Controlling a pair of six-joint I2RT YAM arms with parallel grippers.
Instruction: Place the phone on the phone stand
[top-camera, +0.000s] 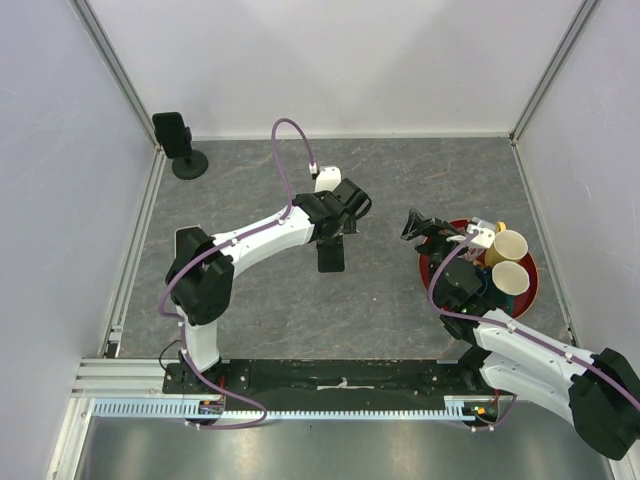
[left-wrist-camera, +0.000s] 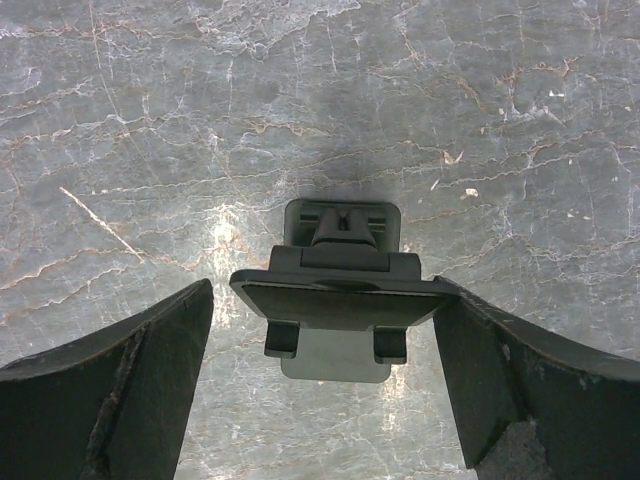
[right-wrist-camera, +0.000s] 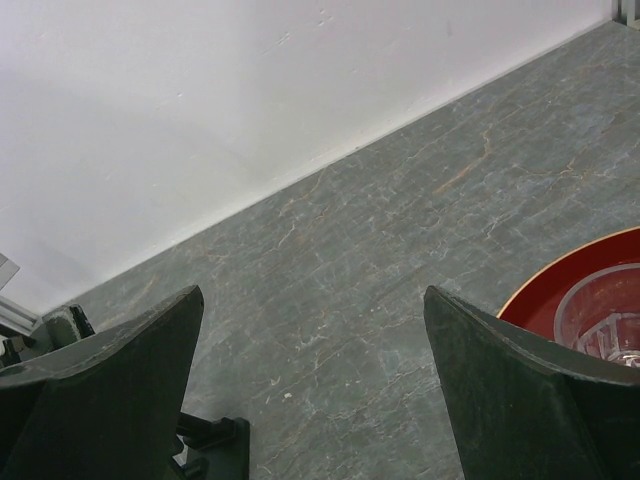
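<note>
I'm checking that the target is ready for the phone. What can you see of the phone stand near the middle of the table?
The phone stand is small, dark grey and matte, plastic by its look. It has a tilted flat plate, two short lips at the plate's lower edge and a ribbed brace behind. Nothing rests on it. It stands on the grey marbled table, near its middle, just ahead of the open left tool; contact between them cannot be told.
</note>
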